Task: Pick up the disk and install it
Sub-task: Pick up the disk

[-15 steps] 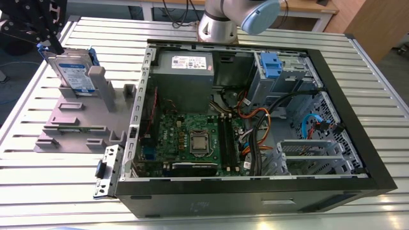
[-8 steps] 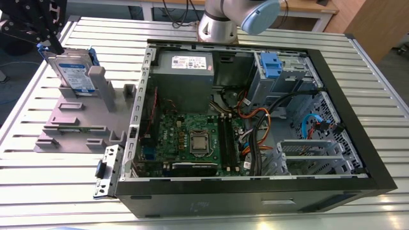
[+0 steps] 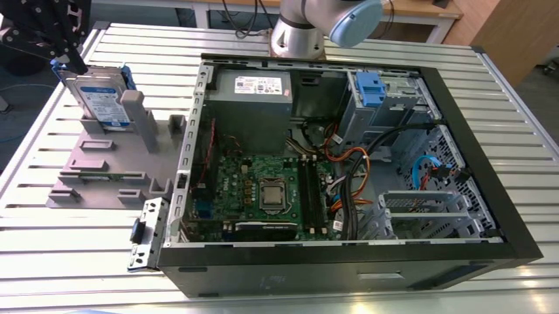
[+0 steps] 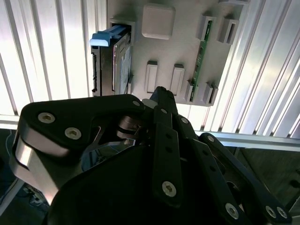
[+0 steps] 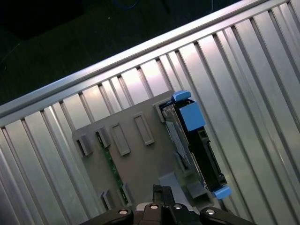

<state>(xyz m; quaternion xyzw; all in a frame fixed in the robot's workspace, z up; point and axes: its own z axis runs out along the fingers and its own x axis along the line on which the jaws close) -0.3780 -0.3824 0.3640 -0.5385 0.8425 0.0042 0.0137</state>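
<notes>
Black, screw-studded claw [image 4: 157,96]; silver arm [image 3: 297,33], blue cap [image 3: 354,23].

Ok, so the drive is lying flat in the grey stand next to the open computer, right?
Not quite. The drive is not lying flat: it stands upright on its edge in the grey stand next to the open computer, as the exterior view shows.

readable text: none | printed labels: disk [image 3: 96,101], power supply [image 3: 255,85] | print illegible
</notes>
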